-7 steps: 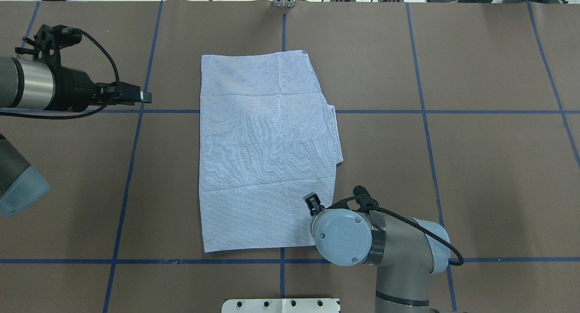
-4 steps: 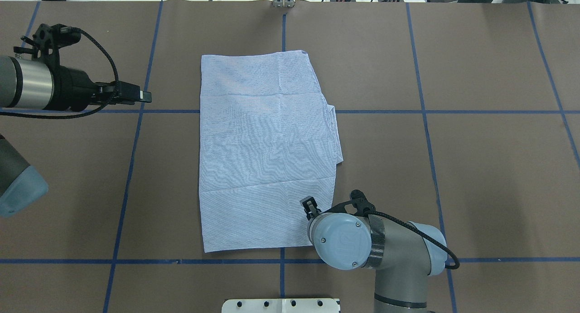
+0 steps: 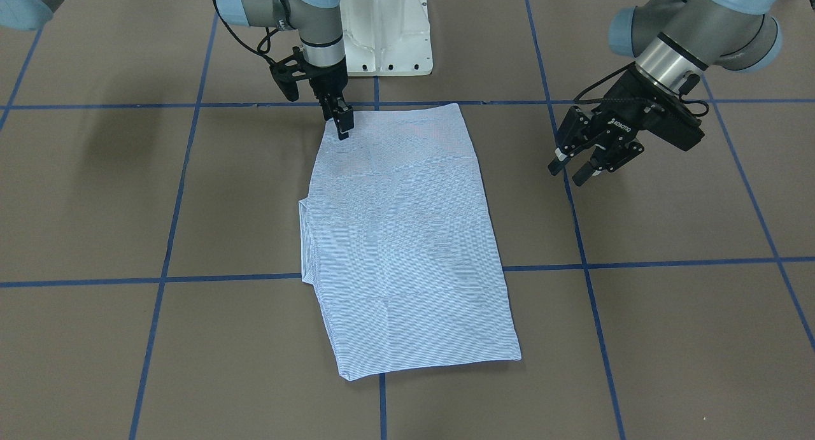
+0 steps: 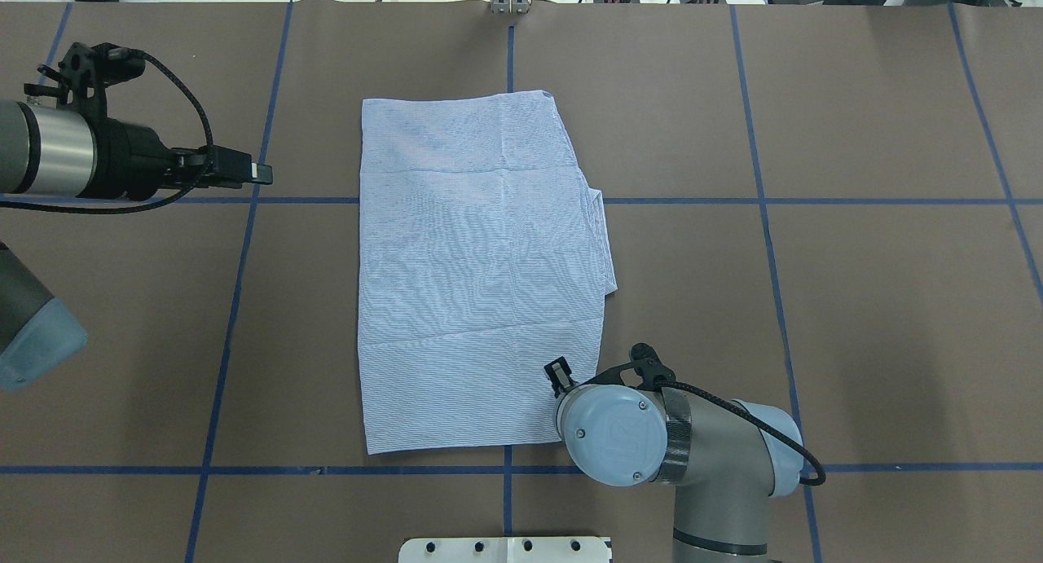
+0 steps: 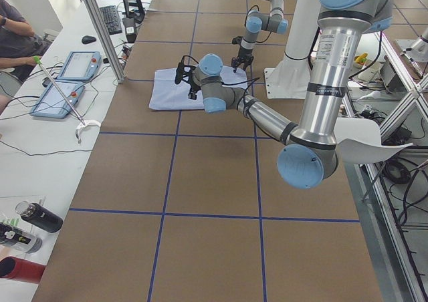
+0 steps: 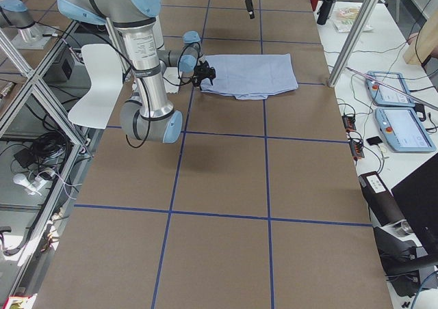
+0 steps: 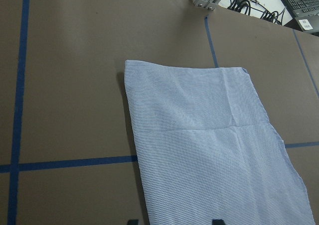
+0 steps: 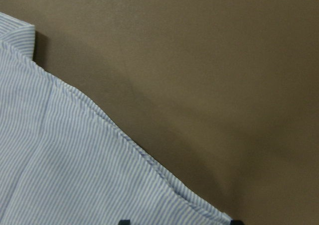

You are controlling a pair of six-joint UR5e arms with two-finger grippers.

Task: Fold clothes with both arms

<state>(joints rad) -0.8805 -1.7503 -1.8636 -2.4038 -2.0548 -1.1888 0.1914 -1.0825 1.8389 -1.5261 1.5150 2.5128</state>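
Right gripper [image 3: 344, 129], jaws parted, points straight down from a vertical wrist. In the overhead view its tips are at the 5 o'clock corner of the folded striped shirt [image 4: 481, 278]; in the wrist view the shirt's edge runs between the fingers. Left gripper [image 3: 566, 174], likewise spread and empty, extends from a near-level forearm and hovers well apart from the shirt, at its 10 o'clock. The shirt lies flat, a long rectangle mid-table [image 4: 855, 302]. Compared with one second ago, the right wrist has edged slightly toward 6 o'clock; the left arm and shirt are unchanged.
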